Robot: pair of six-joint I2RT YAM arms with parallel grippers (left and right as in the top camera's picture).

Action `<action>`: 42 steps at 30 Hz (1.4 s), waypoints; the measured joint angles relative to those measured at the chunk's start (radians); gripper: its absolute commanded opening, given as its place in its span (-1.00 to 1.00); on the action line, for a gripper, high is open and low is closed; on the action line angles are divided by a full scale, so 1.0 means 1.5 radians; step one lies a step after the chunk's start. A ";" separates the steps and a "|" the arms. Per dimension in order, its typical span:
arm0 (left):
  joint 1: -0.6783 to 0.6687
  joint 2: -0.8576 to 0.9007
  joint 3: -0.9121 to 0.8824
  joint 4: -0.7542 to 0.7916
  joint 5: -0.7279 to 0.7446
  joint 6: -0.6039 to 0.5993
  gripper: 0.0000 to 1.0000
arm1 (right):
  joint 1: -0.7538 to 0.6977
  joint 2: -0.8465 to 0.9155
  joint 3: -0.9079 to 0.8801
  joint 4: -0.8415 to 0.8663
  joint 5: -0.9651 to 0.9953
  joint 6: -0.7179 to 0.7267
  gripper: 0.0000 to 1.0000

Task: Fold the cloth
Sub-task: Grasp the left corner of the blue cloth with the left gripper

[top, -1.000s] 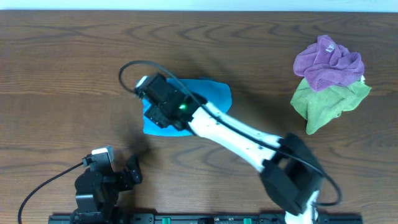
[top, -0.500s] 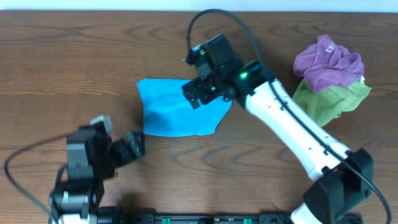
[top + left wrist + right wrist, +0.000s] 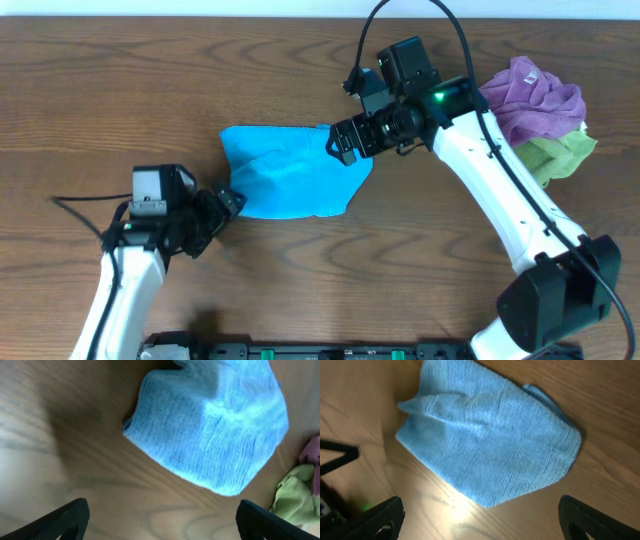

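Observation:
The sky-blue cloth [image 3: 285, 175] lies on the wooden table, folded over with a raised ridge near its middle. It also shows in the left wrist view [image 3: 215, 425] and the right wrist view [image 3: 490, 440]. My left gripper [image 3: 228, 205] is open and empty, low at the cloth's lower left corner. My right gripper [image 3: 350, 140] is open and empty, above the cloth's right edge. Neither gripper holds the cloth.
A purple cloth [image 3: 528, 98] lies crumpled on a light green cloth [image 3: 555, 155] at the right of the table. Both show at the right edge of the left wrist view [image 3: 300, 495]. The right arm spans the table's right side.
The right gripper has swung from the cloth's left side to its right edge and let the cloth lie folded. The left arm has moved up towards the cloth's lower left corner.

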 measured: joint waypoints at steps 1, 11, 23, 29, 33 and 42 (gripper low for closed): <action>0.000 0.016 0.000 0.016 0.003 -0.005 0.92 | 0.000 0.000 0.000 -0.001 -0.001 -0.003 0.97; 0.000 0.170 0.000 0.190 0.041 -0.020 1.00 | 0.000 0.000 0.000 -0.004 -0.006 -0.018 0.96; 0.000 0.231 0.000 0.248 0.051 -0.028 0.58 | 0.000 0.000 0.000 -0.009 -0.007 -0.022 0.96; 0.000 0.237 0.000 0.264 0.051 -0.028 0.45 | 0.000 0.000 0.000 -0.009 -0.007 -0.022 0.96; -0.001 0.238 0.000 0.264 0.051 -0.026 0.30 | 0.000 0.000 0.000 -0.008 -0.007 -0.022 0.96; -0.036 0.238 0.000 0.262 0.051 -0.010 -0.03 | 0.000 0.000 0.000 -0.009 -0.007 -0.022 0.96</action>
